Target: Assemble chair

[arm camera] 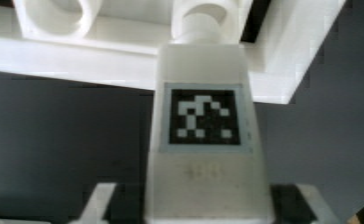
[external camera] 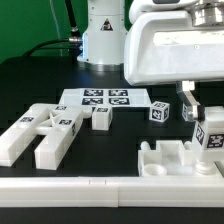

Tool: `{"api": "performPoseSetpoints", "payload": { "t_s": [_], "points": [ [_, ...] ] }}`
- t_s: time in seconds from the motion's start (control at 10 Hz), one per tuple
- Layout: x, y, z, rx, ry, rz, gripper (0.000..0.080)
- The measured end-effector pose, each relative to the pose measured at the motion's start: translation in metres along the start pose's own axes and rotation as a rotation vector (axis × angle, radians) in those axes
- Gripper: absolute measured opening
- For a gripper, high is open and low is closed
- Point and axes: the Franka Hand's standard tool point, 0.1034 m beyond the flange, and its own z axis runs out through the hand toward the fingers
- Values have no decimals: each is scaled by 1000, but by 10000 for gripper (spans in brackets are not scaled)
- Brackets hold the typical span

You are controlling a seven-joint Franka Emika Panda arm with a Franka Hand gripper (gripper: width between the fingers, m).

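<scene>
A tagged long block point(arm camera: 200, 110) stands upright, clamped in the claw point(arm camera: 200, 202), its lower end over the notched chair part point(external camera: 172, 158) on the desk point(external camera: 120, 150). Other blocks point(external camera: 40, 135) lie at the exterior view's left, a small cube point(external camera: 160, 112) near the marker board point(external camera: 105, 99).

Exterior view: arm point(external camera: 165, 45) cut by top edge, blocks everything behind it. Tagged long block point(external camera: 212, 137) clipped at the exterior view's right edge; the rail point(external camera: 100, 190) runs off both sides. Wrist view: soft in parts. The tag point(arm camera: 204, 112) pattern is clear, claw point(arm camera: 200, 203) fingers point(arm camera: 108, 203) mostly cut off by the picture's edge, white part point(arm camera: 90, 40) behind too blurred to identify.
</scene>
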Motion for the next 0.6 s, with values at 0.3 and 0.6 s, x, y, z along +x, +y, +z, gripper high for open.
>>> {"api": "performPoseSetpoints", "payload": {
  "t_s": [0.3,0.6],
  "points": [
    [-5,-2,6,1,-7,-4,291],
    [-10,-7,11,2,-2,-10,291]
  ]
}}
